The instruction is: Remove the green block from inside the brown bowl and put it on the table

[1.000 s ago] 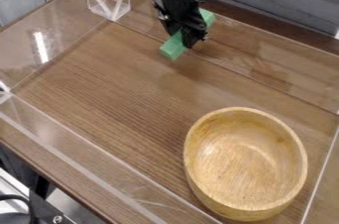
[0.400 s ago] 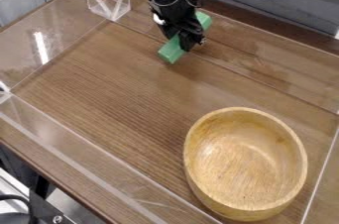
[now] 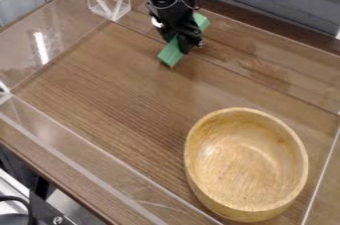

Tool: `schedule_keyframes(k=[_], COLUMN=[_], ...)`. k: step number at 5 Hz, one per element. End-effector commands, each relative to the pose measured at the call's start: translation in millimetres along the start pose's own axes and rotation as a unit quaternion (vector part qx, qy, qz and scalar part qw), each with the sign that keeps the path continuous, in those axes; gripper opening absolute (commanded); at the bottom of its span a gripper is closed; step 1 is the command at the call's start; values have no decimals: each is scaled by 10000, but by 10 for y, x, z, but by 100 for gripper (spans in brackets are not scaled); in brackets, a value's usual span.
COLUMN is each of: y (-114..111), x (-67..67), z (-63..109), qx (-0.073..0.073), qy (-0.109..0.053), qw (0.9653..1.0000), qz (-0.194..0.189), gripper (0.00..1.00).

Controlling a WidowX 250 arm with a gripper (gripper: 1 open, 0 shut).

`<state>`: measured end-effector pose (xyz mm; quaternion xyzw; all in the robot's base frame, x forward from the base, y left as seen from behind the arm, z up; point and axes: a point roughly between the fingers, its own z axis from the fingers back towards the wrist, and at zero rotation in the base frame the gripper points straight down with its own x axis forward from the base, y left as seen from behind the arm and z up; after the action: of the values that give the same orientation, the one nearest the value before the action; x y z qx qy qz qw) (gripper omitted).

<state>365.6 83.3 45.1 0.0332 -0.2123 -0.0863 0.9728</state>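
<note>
The green block [image 3: 174,52] hangs tilted at the far side of the table [image 3: 119,100], its lower end close to or touching the wood. My black gripper [image 3: 182,34] comes down from above and is shut around the block's middle. The brown bowl [image 3: 248,162] sits at the near right corner with nothing inside it, well away from the gripper.
Clear acrylic walls [image 3: 54,139] line the table's edges. A small clear acrylic stand [image 3: 106,2] sits at the far left, just left of the arm. A grey plank wall runs behind the table.
The gripper has moved slightly left and down with the green block still in it. The bowl has not moved.
</note>
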Motion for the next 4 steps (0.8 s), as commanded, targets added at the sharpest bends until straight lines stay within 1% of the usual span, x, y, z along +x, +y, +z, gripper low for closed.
schedule_keyframes(k=[1,2,4], y=[135,171,215], x=[135,127,44], z=[93,127,100], qx=[125,85,-25], qy=[-250,-198,-87], qw=[9996,9997,9998], qz=[82,120,170], gripper=[100,100,100])
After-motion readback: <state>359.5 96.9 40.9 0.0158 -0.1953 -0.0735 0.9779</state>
